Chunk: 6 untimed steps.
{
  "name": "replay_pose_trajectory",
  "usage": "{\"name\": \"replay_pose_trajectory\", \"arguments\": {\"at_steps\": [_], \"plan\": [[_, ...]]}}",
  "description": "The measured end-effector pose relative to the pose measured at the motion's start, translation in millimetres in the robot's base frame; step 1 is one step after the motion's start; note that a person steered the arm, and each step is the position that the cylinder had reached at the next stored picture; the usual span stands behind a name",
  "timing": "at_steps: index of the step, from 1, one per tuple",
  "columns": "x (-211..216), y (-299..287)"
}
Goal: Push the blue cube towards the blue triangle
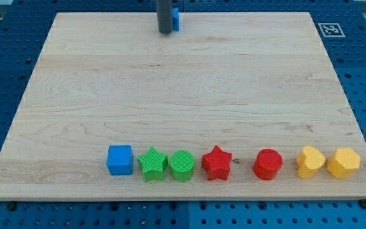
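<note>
At the far edge of the tabletop (74, 95), my tip (165, 32), a bare rod that grips nothing, touches the blue triangle (176, 19). Well apart, near and slightly left, sits the blue cube (119, 159), leftmost in the near row.

Pale wooden board (189, 95), blue perforated table (4, 70) around it (evenly lit), fiducial tag (330, 29) top right

Bright even overhead light, soft short shadows, sharp focus throughout.
</note>
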<state>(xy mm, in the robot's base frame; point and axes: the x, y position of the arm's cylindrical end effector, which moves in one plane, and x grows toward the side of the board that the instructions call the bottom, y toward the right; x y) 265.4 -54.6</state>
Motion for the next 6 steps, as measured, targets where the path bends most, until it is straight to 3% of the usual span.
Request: {"name": "replay_pose_trajectory", "arguments": {"at_steps": [2,4,5,6], "plan": [[145.3,-120.5],[322.5,-155.4],[352.5,-120.4],[351.1,-104.3]]}}
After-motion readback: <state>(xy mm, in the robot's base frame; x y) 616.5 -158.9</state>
